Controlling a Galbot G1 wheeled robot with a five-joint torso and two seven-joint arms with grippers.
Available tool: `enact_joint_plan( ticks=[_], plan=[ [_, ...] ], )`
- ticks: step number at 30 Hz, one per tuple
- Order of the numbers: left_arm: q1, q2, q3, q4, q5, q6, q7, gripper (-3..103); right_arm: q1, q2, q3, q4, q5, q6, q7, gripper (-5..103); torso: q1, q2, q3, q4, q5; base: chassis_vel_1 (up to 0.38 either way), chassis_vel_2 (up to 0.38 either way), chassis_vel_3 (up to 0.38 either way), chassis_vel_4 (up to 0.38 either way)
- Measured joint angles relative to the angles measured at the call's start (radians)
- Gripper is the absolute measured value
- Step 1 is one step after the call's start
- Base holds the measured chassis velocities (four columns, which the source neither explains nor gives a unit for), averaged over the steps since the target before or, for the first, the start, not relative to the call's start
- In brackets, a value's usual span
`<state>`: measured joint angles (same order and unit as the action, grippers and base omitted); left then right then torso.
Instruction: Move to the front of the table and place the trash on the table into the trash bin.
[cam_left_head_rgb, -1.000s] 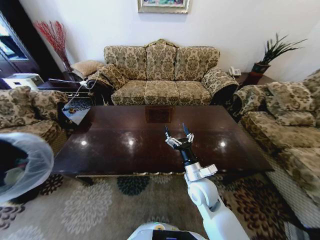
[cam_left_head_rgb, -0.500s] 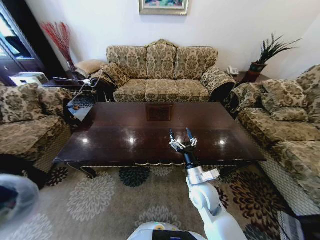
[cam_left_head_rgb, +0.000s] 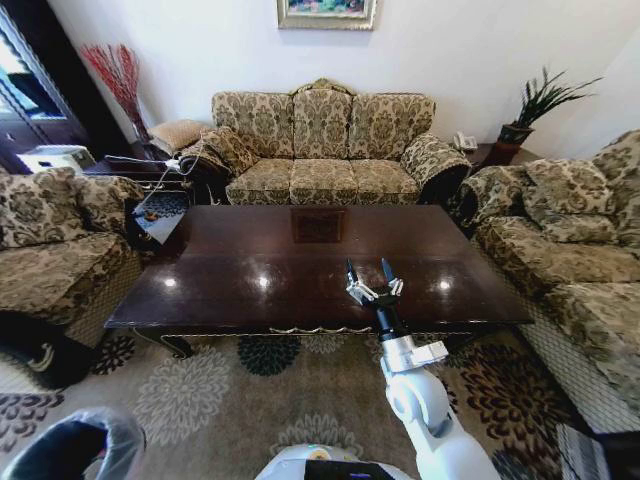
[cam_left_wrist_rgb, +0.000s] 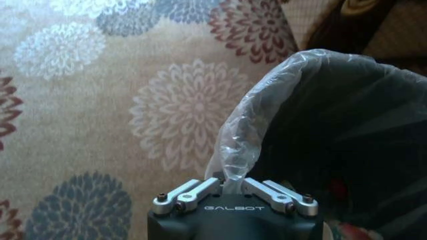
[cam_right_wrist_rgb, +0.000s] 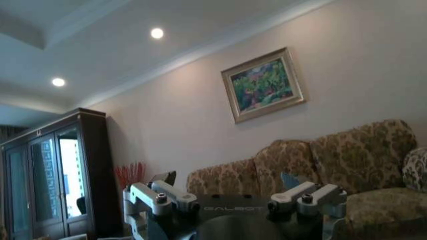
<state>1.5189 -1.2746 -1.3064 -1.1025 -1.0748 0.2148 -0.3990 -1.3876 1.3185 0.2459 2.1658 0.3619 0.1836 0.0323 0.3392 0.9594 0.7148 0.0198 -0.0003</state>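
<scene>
The left tool (cam_left_wrist_rgb: 223, 186) is pinching the bunched liner of the trash bin (cam_left_wrist_rgb: 347, 135) — the bin is hanging over the flowered carpet (cam_left_wrist_rgb: 100, 125), down at the robot's left. The right tool (cam_left_head_rgb: 370, 278) is pointing forward, nearly level, above the near edge of the worktop (cam_left_head_rgb: 250, 260), fingers spread, gripping nothing. The glossy dark wood is reflecting ceiling lights — no trash can be made out on it.
</scene>
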Motion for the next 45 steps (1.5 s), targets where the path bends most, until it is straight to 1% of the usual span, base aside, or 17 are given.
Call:
enact_joint_plan(
  ticks=[2, 4, 11, 14, 16, 20, 23, 25, 26, 29, 32, 33, 34, 35, 40, 42, 45],
  plan=[
    [-0.013, 0.007, 0.007, 0.028, 0.001, -0.008, 0.007, 0, -0.002, -0.003, 0.001, 0.001, -0.002, -0.002, 0.001, 100, 0.000, 0.000, 0.000, 0.0001, 0.0005, 0.000, 0.000, 0.000, 0.000],
    [-0.074, 0.038, 0.032, 0.158, 0.001, -0.036, 0.035, 0, -0.008, -0.003, 0.010, 0.008, -0.011, -0.009, 0.007, 100, 0.000, 0.000, 0.000, 0.0003, 0.0002, 0.000, 0.000, 0.000, 0.000],
    [-0.147, 0.074, 0.075, 0.324, 0.008, -0.038, 0.075, 0, -0.034, -0.023, 0.051, 0.018, -0.019, -0.013, 0.010, 100, 0.000, 0.000, 0.000, 0.0002, 0.0003, 0.000, 0.000, 0.000, 0.000],
    [-0.175, 0.074, 0.082, 0.419, 0.035, -0.044, 0.137, 0, -0.062, -0.051, 0.097, 0.029, -0.015, -0.011, 0.010, 100, 0.000, 0.000, 0.000, 0.0005, 0.0003, 0.000, 0.000, 0.000, 0.000],
    [-0.176, 0.073, 0.081, 0.424, 0.037, -0.044, 0.144, 0, -0.066, -0.053, 0.103, 0.032, -0.014, -0.011, 0.010, 100, 0.000, 0.000, 0.000, 0.0005, 0.0003, 0.000, 0.000, 0.000, 0.000],
    [-0.194, 0.060, 0.073, 0.472, 0.064, -0.042, 0.231, 1, -0.094, -0.044, 0.128, 0.055, -0.017, -0.009, 0.010, 100, 0.000, 0.000, 0.000, 0.0002, 0.0006, 0.000, 0.000, 0.000, 0.000],
    [-0.199, 0.048, 0.069, 0.489, 0.092, -0.031, 0.260, 17, -0.121, -0.030, 0.129, 0.080, -0.025, -0.007, 0.009, 100, 0.000, 0.000, 0.000, 0.0006, 0.0012, 0.000, 0.000, 0.000, 0.000],
    [-0.198, 0.045, 0.069, 0.489, 0.097, -0.027, 0.264, 17, -0.127, -0.028, 0.129, 0.085, -0.027, -0.005, 0.009, 100, 0.000, 0.000, 0.000, 0.0009, 0.0011, 0.000, 0.000, 0.000, 0.000],
    [-0.197, 0.039, 0.070, 0.485, 0.101, -0.021, 0.267, 28, -0.138, -0.026, 0.130, 0.093, -0.031, -0.001, 0.009, 100, 0.000, 0.000, 0.000, 0.0006, 0.0003, 0.000, 0.000, 0.000, 0.000],
    [-0.181, 0.031, 0.067, 0.463, 0.102, -0.005, 0.295, 33, -0.149, -0.022, 0.137, 0.103, -0.032, 0.003, 0.009, 100, 0.000, 0.000, 0.000, 0.0006, 0.0002, 0.000, 0.000, 0.000, 0.000],
    [-0.144, 0.020, 0.057, 0.411, 0.102, 0.025, 0.357, 49, -0.164, -0.020, 0.152, 0.116, -0.030, 0.014, 0.009, 100, 0.000, 0.000, 0.000, 0.0005, 0.0005, 0.000, 0.000, 0.000, 0.000],
    [-0.137, 0.018, 0.055, 0.405, 0.102, 0.026, 0.365, 49, -0.168, -0.020, 0.155, 0.118, -0.027, 0.016, 0.009, 100, 0.000, 0.000, 0.000, 0.0005, 0.0004, 0.000, 0.000, 0.000, 0.000],
    [-0.137, 0.018, 0.055, 0.405, 0.102, 0.026, 0.365, 49, -0.168, -0.020, 0.155, 0.118, -0.027, 0.016, 0.009, 100, 0.000, 0.000, 0.000, 0.0005, 0.0004, 0.000, 0.000, 0.000, 0.000],
    [-0.127, 0.013, 0.052, 0.393, 0.103, 0.024, 0.372, 60, -0.175, -0.021, 0.160, 0.120, -0.022, 0.022, 0.008, 100, 0.000, 0.000, 0.000, 0.0005, 0.0005, 0.000, 0.000, 0.000, 0.000],
    [-0.100, -0.005, 0.048, 0.356, 0.108, 0.016, 0.375, 76, -0.187, -0.025, 0.174, 0.120, -0.005, 0.036, 0.000, 100, 0.000, 0.000, 0.000, 0.0002, 0.0003, 0.000, 0.000, 0.000, 0.000],
    [-0.098, -0.006, 0.048, 0.354, 0.108, 0.016, 0.375, 76, -0.188, -0.026, 0.174, 0.120, -0.005, 0.036, 0.000, 100, 0.000, 0.000, 0.000, 0.0002, 0.0003, 0.000, 0.000, 0.000, 0.000],
    [-0.067, -0.019, 0.038, 0.331, 0.119, 0.011, 0.382, 97, -0.200, -0.031, 0.188, 0.104, 0.020, 0.056, -0.012, 100, 0.000, 0.000, 0.000, 0.0003, 0.0003, 0.000, 0.000, 0.000, 0.000]
  ],
)
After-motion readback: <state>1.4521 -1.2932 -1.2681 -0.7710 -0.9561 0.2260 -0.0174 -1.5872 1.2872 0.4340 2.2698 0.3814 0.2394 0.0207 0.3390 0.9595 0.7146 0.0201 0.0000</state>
